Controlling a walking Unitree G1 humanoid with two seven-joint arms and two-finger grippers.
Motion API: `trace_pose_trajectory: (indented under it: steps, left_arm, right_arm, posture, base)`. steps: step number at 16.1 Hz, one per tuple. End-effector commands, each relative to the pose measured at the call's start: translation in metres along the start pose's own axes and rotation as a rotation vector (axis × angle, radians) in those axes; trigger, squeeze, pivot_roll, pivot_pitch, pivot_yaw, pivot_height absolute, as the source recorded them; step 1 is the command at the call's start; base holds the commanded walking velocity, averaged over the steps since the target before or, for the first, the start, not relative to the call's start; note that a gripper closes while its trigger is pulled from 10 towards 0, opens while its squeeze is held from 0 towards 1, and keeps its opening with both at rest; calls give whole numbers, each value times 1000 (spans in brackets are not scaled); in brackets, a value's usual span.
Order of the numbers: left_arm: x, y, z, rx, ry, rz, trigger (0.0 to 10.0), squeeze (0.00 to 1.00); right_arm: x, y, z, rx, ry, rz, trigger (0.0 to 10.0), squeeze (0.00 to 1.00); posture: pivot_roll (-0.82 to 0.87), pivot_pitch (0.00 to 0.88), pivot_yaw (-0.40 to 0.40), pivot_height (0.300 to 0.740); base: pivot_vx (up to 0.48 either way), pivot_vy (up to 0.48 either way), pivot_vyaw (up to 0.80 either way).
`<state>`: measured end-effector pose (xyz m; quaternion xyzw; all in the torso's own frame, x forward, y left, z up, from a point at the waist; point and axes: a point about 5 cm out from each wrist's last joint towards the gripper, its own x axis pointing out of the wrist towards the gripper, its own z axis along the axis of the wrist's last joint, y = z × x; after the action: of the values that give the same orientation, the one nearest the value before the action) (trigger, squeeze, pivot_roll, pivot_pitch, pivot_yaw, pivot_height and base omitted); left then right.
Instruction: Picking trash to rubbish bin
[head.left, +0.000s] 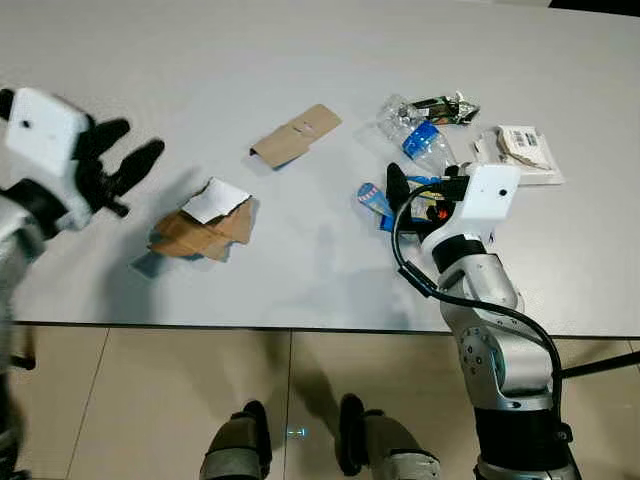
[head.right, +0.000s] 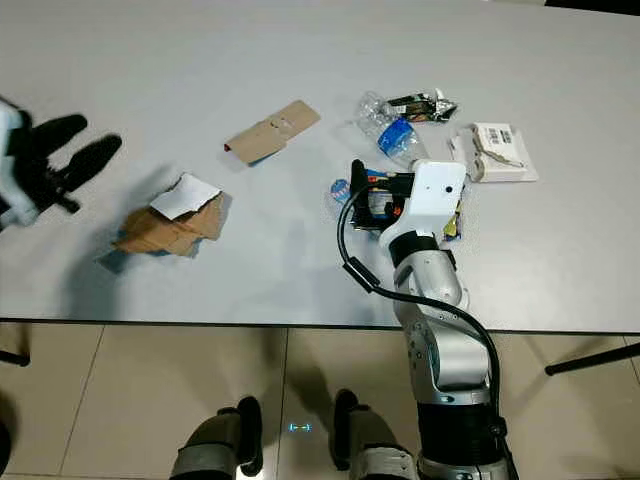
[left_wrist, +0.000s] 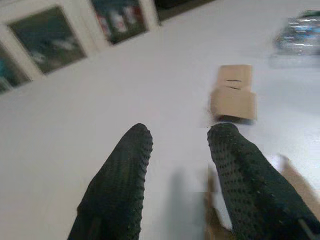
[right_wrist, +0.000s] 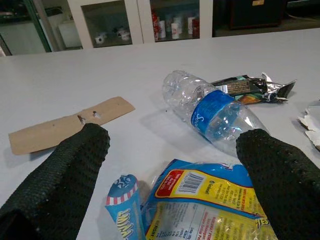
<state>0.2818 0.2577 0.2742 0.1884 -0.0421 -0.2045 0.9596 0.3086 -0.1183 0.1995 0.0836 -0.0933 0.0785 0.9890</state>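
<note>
You have a wide grey table (head.left: 300, 60) in front of you, with its near edge running above the tiled floor (head.left: 150, 400). On your left lies a crumpled brown cardboard piece (head.left: 200, 232) with a white scrap (head.left: 216, 200) on top of it. Near the middle lies a flat cardboard strip (head.left: 296, 135). To your right sits a cluster: a clear plastic bottle (head.left: 415, 135) with a blue label on its side, a dark foil wrapper (head.left: 445, 108) just beyond it, a blue and yellow snack packet (right_wrist: 200, 200) nearer you, and a white carton (head.left: 520, 152) with a label furthest right.
</note>
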Motion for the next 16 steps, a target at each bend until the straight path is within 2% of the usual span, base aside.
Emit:
trace_pose_trajectory:
  steps: [1, 3, 4, 5, 6, 9, 14, 15, 16]
  left_arm:
    - [-6, -7, 2, -24, 2, -93, 10000, 1000]
    - [-7, -10, 3, -42, 4, -126, 10000, 1000]
    - [-4, -13, 1, -6, 29, -104, 10000, 1000]
    - [-5, -11, 0, 62, 78, -75, 10000, 0]
    - [0, -16, -5, 69, 103, -33, 10000, 0]
    - [17, -26, -16, -118, 108, 106, 10000, 0]
    - [26, -31, -28, -228, 177, 236, 10000, 0]
    - [27, -30, -31, -318, 177, 314, 10000, 0]
    - [28, -31, -34, -371, 182, 345, 10000, 0]
  right_arm:
    - [0, -2, -1, 2, -6, -3, 10000, 0]
    - [1, -2, -1, 4, -6, 0, 10000, 0]
    - [1, -1, -1, 5, -7, 3, 10000, 0]
    - [1, -1, -1, 5, -8, 4, 10000, 0]
    - [2, -1, -1, 5, -9, 4, 10000, 0]
    - [2, 0, -2, 4, -9, 8, 10000, 0]
    - [0, -1, -1, -1, -12, 9, 10000, 0]
    - [0, -1, -2, -3, -12, 9, 10000, 0]
    - [0, -1, -2, -3, -11, 10, 10000, 0]
  posture:
    - [8, 248, -52, 740]
    - [13, 244, -53, 740]
    - [15, 243, -51, 740]
    - [13, 241, -49, 740]
    - [13, 239, -47, 740]
    - [9, 233, -43, 740]
    - [-3, 216, -39, 740]
    - [0, 212, -39, 740]
    - [-1, 207, -39, 740]
  base:
    - [0, 0, 0]
    - [0, 0, 0]
    - [0, 0, 0]
    - [0, 0, 0]
    - [0, 0, 0]
    - [0, 0, 0]
    - [0, 0, 0]
    - [0, 0, 0]
    - [0, 0, 0]
